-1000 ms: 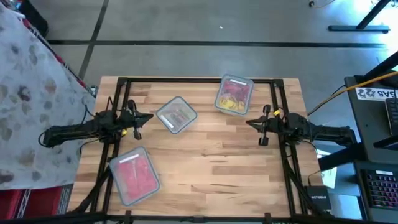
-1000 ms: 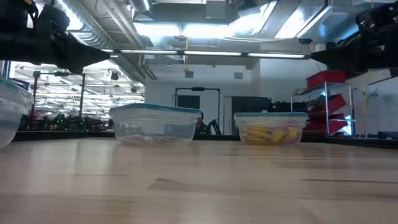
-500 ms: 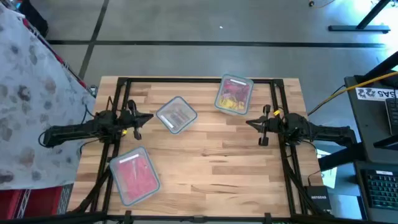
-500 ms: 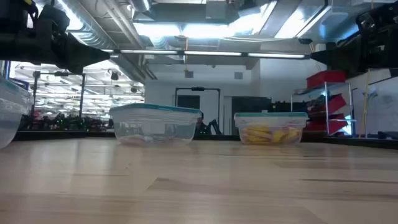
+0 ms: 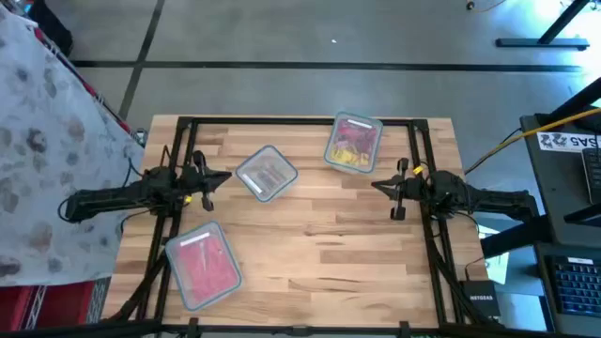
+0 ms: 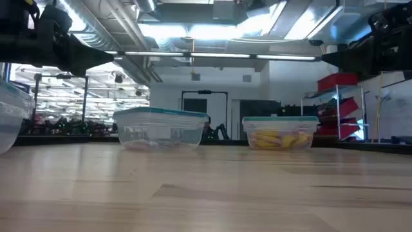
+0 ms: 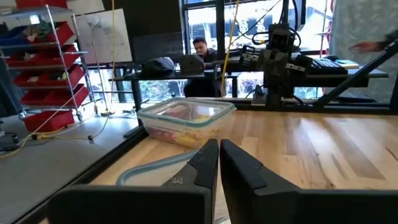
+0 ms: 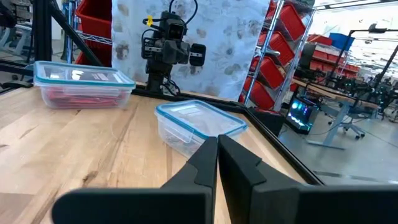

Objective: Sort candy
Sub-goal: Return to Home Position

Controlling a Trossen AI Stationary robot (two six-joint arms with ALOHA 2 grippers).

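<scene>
Three lidded containers stood on the surface, holding red candy (lower left), silvery candy (centre) and yellow-and-red candy (top). Left hand and right hand were clenched, empty.

red candy, yellow candy (blue-rimmed bin).

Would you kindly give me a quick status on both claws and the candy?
Left claw shut, empty, raised on the left. Right claw shut, empty, raised on the right. Candy inside three lidded containers. Nothing in the way.
</scene>
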